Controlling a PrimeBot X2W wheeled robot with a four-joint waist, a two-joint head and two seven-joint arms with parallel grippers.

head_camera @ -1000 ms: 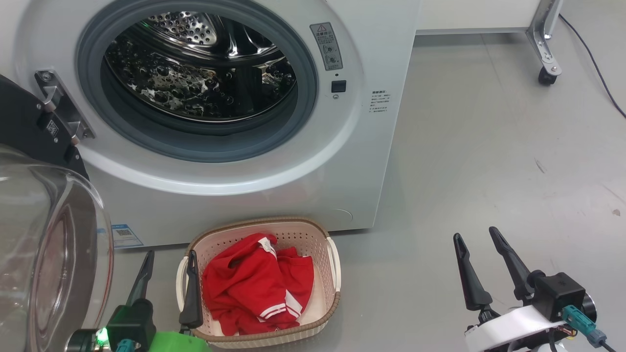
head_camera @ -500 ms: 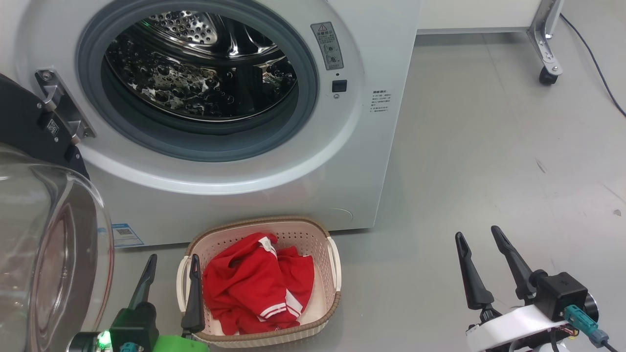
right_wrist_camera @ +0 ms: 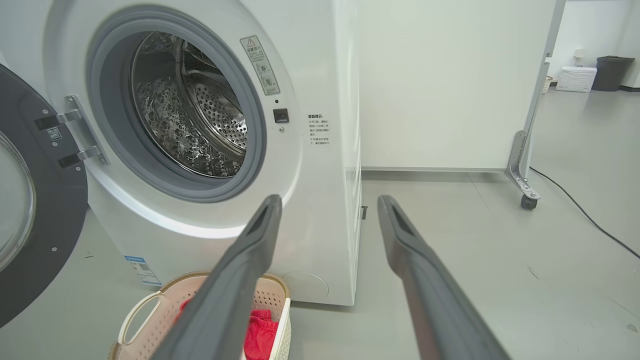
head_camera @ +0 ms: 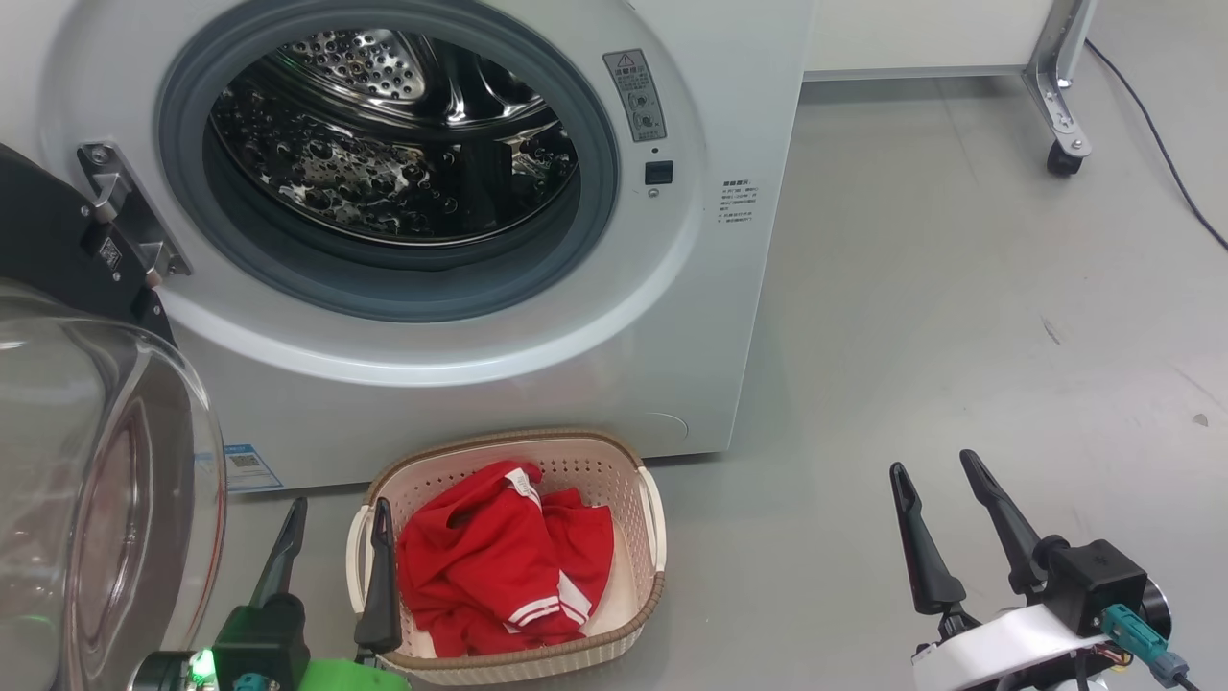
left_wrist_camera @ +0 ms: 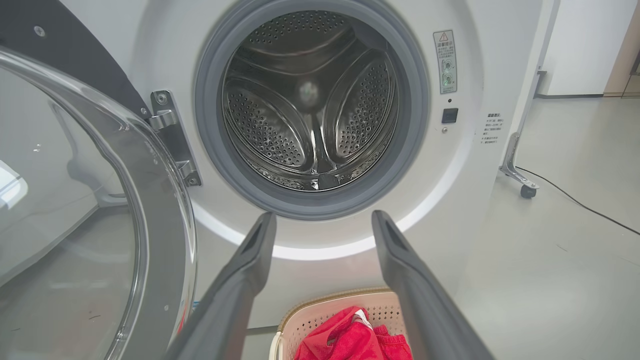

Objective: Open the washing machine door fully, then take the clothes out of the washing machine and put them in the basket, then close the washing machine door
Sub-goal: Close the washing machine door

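Note:
The washing machine (head_camera: pixel 672 317) (left_wrist_camera: pixel 465 200) (right_wrist_camera: pixel 320 190) stands open, and no clothes show in its steel drum (head_camera: pixel 393 144) (left_wrist_camera: pixel 310 110). Its door (head_camera: pixel 96 461) (left_wrist_camera: pixel 90 210) (right_wrist_camera: pixel 35 210) is swung wide to the left, glass bowl bulging outward. The red clothes (head_camera: pixel 504 561) (left_wrist_camera: pixel 350 340) (right_wrist_camera: pixel 260 335) lie in the cream basket (head_camera: pixel 652 585) (left_wrist_camera: pixel 320 312) (right_wrist_camera: pixel 150 315) on the floor before the machine. My left gripper (head_camera: pixel 336 513) (left_wrist_camera: pixel 322 220) is open and empty at the basket's left handle. My right gripper (head_camera: pixel 931 465) (right_wrist_camera: pixel 327 202) is open and empty over bare floor to the right.
Grey floor (head_camera: pixel 959 288) spreads to the right of the machine. A white panel on a metal leg with a caster (head_camera: pixel 1060 158) (right_wrist_camera: pixel 527 200) stands behind, and a black cable (head_camera: pixel 1166 144) trails across the floor beside it. A dark bin (right_wrist_camera: pixel 610 72) sits far back.
The whole head view has shifted a little, so the camera moved. Both grippers stay open and empty in about the same places.

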